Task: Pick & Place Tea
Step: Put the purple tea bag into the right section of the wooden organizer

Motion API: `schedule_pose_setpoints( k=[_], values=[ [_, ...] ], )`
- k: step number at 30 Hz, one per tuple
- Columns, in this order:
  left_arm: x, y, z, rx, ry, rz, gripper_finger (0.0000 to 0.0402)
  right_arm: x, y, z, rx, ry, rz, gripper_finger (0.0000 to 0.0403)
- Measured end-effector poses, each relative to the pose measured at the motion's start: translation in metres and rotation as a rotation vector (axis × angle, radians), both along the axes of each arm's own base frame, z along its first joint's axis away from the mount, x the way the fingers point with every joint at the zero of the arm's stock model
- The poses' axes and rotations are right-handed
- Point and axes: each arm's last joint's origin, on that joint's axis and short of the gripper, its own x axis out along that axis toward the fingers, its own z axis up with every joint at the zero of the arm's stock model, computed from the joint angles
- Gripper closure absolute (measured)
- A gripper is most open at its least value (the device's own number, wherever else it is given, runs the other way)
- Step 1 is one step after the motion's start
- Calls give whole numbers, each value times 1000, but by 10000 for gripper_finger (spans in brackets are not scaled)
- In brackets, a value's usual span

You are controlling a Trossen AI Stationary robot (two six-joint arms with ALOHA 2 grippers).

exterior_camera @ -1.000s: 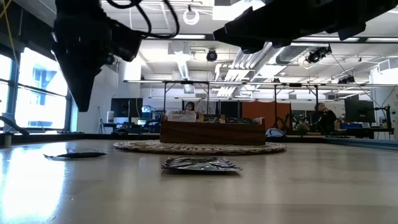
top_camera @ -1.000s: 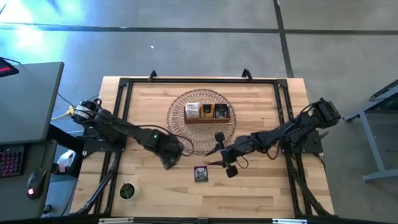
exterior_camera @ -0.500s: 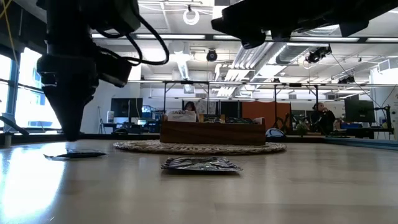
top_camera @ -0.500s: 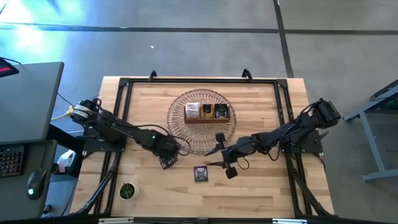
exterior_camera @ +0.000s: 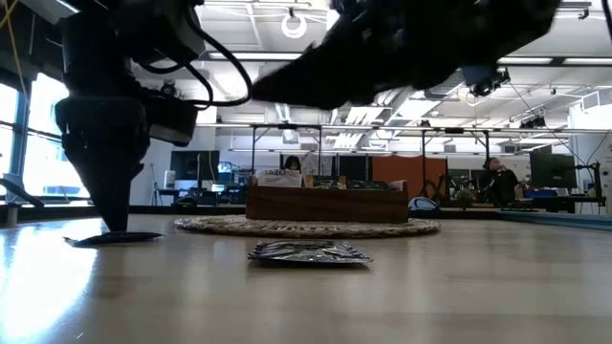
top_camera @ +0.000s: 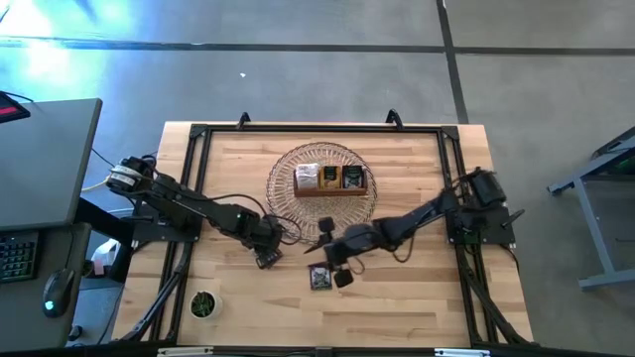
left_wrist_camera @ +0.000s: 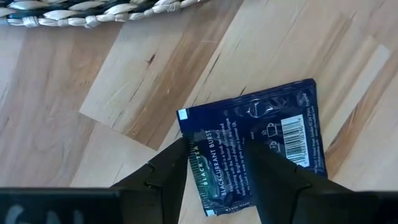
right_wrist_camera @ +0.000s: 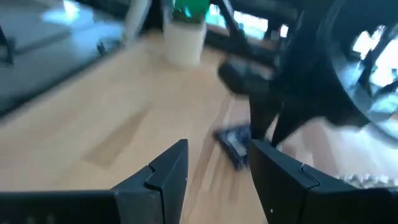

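A dark blue tea sachet [left_wrist_camera: 255, 140] lies flat on the wooden table, near the woven basket's near-left rim. My left gripper [left_wrist_camera: 217, 162] is open and down on it, also seen as my left gripper [exterior_camera: 110, 225] in the low view. A second, purple-and-white sachet [top_camera: 319, 280] lies flat nearer the table's near edge, at its middle, seen edge-on as the sachet [exterior_camera: 309, 252]. My right gripper [top_camera: 337, 270] hangs open above its right side and touches nothing. More sachets stand in the wooden box [top_camera: 330, 179]. My left gripper comes from above, pointing down, with its open fingertips [left_wrist_camera: 181, 155] set on the dark blue sachet near one edge [left_wrist_camera: 205, 155]. The sachet stays flat on the table between and under the fingers. Nothing is pinched.
The round woven basket [top_camera: 288, 213] sits at the table's middle far part and bears the three-compartment box. A small potted plant [top_camera: 203, 303] stands at the near left corner. Black frame rails [top_camera: 193, 198] run along the table's sides. Bare wood lies to the near right.
My left gripper has come down from above the table onto the dark blue sachet, shifting slightly toward the far edge. My right arm has swung toward the table's left and a little nearer, and now hangs over the second sachet; it shows blurred.
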Motion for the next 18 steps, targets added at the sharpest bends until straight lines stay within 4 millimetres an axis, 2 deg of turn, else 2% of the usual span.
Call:
schedule_pose_setpoints(
  k=[10, 14, 18],
  values=[
    [-1, -1, -1, -47, 17, -30, 247, 62, 6, -50, -53, 216, 4, 238],
    [0, -1, -5, -51, 41, -18, 252, 71, 7, -52, -77, 279, 5, 238],
    [-2, -1, -8, -50, 74, -16, 295, 72, 8, -51, -91, 297, 5, 238]
  ],
)
